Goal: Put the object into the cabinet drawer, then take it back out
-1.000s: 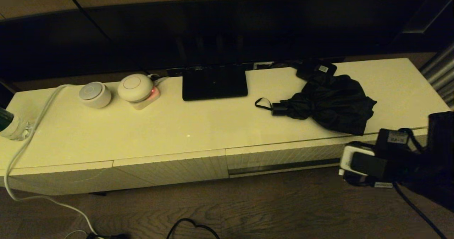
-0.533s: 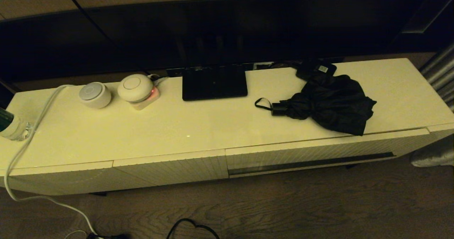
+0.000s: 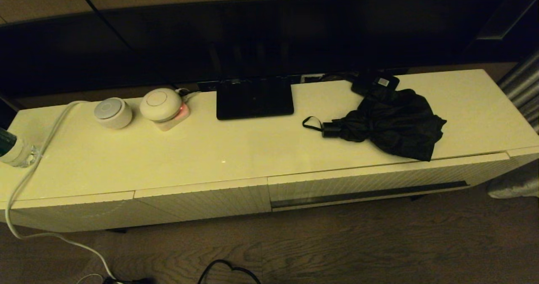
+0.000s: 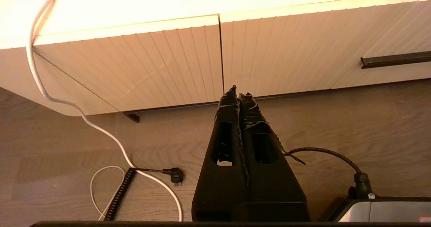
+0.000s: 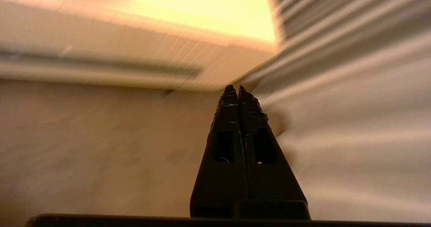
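The right arm had withdrawn from the head view since a second earlier. The umbrella [image 3: 389, 124] lay on the glossy cream surface [image 3: 236, 149], its baggy fabric crumpled, and the ribbed drawer [image 3: 379, 183] was shut, so either everything or nothing was done. The left claw [image 4: 238, 95] and right claw [image 5: 234, 87] were pinched closed, empty, low before the cabinet.

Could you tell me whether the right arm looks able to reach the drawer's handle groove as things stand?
Probably yes: the right end effector, shut and empty, sits low near the drawer, whose front is shut, with nothing before its handle groove.
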Robot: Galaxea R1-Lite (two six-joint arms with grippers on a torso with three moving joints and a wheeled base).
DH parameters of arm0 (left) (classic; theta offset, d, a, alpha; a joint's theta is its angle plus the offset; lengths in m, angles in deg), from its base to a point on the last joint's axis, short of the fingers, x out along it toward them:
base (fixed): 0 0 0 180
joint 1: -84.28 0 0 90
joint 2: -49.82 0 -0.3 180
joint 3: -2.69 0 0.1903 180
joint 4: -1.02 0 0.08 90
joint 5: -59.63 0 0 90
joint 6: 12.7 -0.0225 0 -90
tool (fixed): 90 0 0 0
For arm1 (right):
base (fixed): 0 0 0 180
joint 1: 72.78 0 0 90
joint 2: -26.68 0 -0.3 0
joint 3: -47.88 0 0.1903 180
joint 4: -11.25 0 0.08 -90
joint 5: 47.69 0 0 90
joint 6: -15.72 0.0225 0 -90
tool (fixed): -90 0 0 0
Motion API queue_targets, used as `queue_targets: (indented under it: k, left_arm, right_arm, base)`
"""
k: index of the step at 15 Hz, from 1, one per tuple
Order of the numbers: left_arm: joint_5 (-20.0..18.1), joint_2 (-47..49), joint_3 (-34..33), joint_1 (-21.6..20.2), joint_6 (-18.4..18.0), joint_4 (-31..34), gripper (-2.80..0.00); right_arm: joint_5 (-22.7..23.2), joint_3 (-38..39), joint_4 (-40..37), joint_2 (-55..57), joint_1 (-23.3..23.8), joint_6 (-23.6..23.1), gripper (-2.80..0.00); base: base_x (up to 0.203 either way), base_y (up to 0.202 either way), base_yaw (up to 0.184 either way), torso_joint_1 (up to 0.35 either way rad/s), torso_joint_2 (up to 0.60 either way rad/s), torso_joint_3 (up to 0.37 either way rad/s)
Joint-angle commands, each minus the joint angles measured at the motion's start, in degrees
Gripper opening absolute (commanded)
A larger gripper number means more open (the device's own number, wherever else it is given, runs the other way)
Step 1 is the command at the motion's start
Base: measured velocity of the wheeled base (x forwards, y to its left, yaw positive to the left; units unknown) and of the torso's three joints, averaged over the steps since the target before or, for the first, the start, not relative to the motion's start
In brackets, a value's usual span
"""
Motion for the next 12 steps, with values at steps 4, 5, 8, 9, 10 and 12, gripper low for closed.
queue_targets:
  k: [4,5,8,9,10,12]
  left_arm:
    - [0.04,0.0,-0.18,-0.04,-0.01,-0.01,-2.8]
    - [0.04,0.0,-0.18,-0.04,-0.01,-0.01,-2.8]
    - [0.04,0.0,-0.18,-0.04,-0.01,-0.01,-2.8]
    - [0.04,0.0,-0.18,-0.04,-0.01,-0.01,-2.8]
    - [0.04,0.0,-0.18,-0.04,-0.01,-0.01,-2.8]
    - [0.04,0.0,-0.18,-0.04,-0.01,-0.01,-2.8]
  right_arm:
    - [9.62,3.78,-12.34,-11.38,-0.3,12.17,-2.8]
    - [11.48,5.35,-13.66,-12.95,-0.31,12.72,-2.8]
    - [12.64,7.44,-16.86,-15.69,-0.86,15.11,-2.8]
    - [12.73,7.4,-20.3,-17.92,-1.12,16.0,-2.8]
    - [13.05,7.36,-23.31,-20.69,-1.27,16.35,-2.8]
    - [15.51,8.11,-28.06,-24.79,-1.43,16.84,-2.8]
  base:
    - [0.0,0.0,0.0,0.0,0.0,0.0]
    - [0.0,0.0,0.0,0.0,0.0,0.0]
    - [0.0,0.0,0.0,0.0,0.0,0.0]
    - [0.0,0.0,0.0,0.0,0.0,0.0]
    - [0.0,0.0,0.0,0.0,0.0,0.0]
    - [0.0,0.0,0.0,0.0,0.0,0.0]
